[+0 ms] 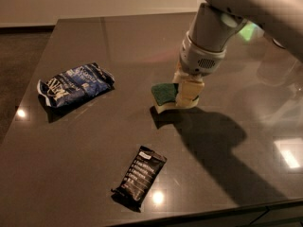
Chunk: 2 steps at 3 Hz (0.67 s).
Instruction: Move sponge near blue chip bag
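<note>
The end effector (188, 92) grasps the sponge (163, 94) by one end, well apart from the blue chip bag (75, 84), raised slightly off the worktop (94, 174), presumably for carrying.

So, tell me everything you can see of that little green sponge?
The sponge has a dark green scouring top over pale yellow foam, with a wavy edge. It is tilted, near the middle of the dark glossy table, casting a shadow just below. The gripper clasps its end on the picture's right, hiding that part.
</note>
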Each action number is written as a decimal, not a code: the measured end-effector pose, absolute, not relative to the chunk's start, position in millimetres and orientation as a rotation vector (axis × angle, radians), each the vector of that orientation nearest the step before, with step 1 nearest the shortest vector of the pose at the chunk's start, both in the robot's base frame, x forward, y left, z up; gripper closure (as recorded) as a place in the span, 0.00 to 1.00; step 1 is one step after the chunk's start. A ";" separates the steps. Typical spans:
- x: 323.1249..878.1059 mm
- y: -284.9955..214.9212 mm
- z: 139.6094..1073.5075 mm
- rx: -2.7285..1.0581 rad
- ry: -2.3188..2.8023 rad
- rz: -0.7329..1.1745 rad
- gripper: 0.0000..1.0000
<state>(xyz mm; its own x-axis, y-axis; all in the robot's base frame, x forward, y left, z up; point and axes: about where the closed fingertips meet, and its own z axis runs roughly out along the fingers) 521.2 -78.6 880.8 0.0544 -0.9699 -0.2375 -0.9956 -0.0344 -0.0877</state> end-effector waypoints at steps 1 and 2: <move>529.9 -46.3 890.4 -2.095 1.980 0.188 1.00; 538.6 -14.8 890.9 -2.069 1.986 0.204 1.00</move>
<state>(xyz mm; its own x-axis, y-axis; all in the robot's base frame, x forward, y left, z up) 538.6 -14.8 890.9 0.0523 -0.9579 -0.2822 -0.9953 -0.0269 -0.0930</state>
